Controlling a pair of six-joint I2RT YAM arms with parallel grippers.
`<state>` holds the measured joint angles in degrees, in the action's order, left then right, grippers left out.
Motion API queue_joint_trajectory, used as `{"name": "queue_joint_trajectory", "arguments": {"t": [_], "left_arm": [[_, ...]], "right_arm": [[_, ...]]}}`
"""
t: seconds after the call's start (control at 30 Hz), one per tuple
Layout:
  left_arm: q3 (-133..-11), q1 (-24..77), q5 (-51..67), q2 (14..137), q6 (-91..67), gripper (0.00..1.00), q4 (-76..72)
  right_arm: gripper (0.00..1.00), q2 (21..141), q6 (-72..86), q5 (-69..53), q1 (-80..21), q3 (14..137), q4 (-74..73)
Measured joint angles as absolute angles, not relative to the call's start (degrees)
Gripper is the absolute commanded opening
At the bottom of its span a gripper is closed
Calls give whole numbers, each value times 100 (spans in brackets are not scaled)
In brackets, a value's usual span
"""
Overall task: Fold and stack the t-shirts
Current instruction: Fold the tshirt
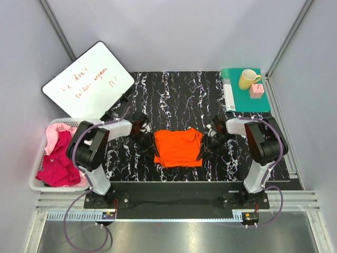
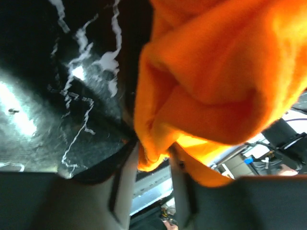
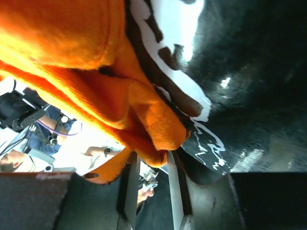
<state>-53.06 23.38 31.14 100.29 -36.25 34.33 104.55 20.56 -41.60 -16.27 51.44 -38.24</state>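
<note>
The bright orange t-shirt (image 1: 178, 147) lies partly folded on the black marbled table top (image 1: 174, 95), between the two arms. My left gripper (image 1: 145, 138) is at its left edge. In the left wrist view the left gripper (image 2: 152, 158) has a fold of the orange cloth (image 2: 216, 72) between its narrowly spaced fingertips. My right gripper (image 1: 209, 139) is at the shirt's right edge. In the right wrist view the right gripper (image 3: 151, 160) holds an orange hem (image 3: 158, 129) in the same way. A magenta t-shirt (image 1: 60, 163) and a pale pink t-shirt (image 1: 55, 134) lie crumpled in the basket.
A white basket (image 1: 39, 184) stands at the left table edge. A whiteboard (image 1: 87, 87) leans at the back left. A teal-green mat (image 1: 245, 97) at the back right carries a yellow mug (image 1: 247, 79) and a pink cube (image 1: 257, 89).
</note>
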Motion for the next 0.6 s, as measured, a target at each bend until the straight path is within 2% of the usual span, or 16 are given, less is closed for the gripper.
{"name": "queue_joint_trajectory", "arguments": {"t": [0.03,0.07,0.13,0.2,0.43,0.6], "left_arm": [[-5306,2338,3111,10025,-3623,81,3437],[-5317,2333,3194,9985,-3649,83,3474],[-5360,2331,3100,9806,-3586,84,3570],[-5382,2335,2823,9660,-3483,85,3667],[-5839,2318,2296,9360,-3295,84,4174],[-6536,2318,2097,9338,-3199,78,4287]], "right_arm": [[69,10453,2053,-4158,-1627,5142,-3822],[73,10449,2073,-4165,-1625,5142,-3822],[83,10390,2104,-4235,-1612,5212,-3992],[98,10331,2093,-4095,-1612,5352,-4191],[100,9939,1907,-3264,-1608,6287,-4748],[99,9885,1750,-2978,-1608,6930,-4895]]}}
